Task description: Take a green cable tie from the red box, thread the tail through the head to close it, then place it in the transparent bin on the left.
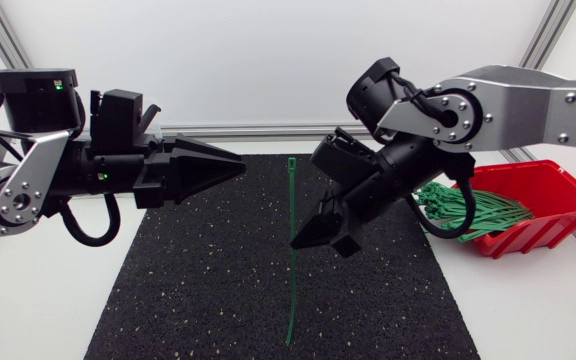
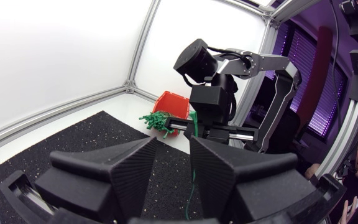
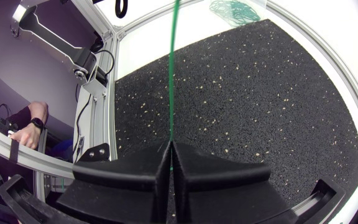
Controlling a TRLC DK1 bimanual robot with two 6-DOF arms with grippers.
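- Counter (image 1: 28, 310), with black mat (image 1: 218, 290).
- Red box (image 1: 558, 190), at the right: holds a bundle of spare ties (image 1: 463, 210).
- Left hand (image 1: 236, 166): parted, empty, pointing at the tie.
- Right hand (image 1: 301, 240): clamped mid-length on one green cable tie (image 1: 292, 200), held above the mat with both ends free.
- Step: tie taken, threading not begun.
- Next, probably: the left hand takes one end so tail can meet head.
- Transparent bin: seen, with green ties in it.

A: What colour is the tie (image 1: 291, 290)?
B: Plain green, like the bundle (image 1: 465, 210) in the red box (image 1: 558, 195).
A: And the mat (image 1: 198, 290)?
B: Black with small pale speckles. The table (image 1: 28, 320) is white.
A: The robot?
B: Left arm (image 1: 8, 190) and right arm (image 1: 528, 100) are silver-grey with black joints. Left gripper (image 1: 238, 166) and right gripper (image 1: 300, 241) are matte black.
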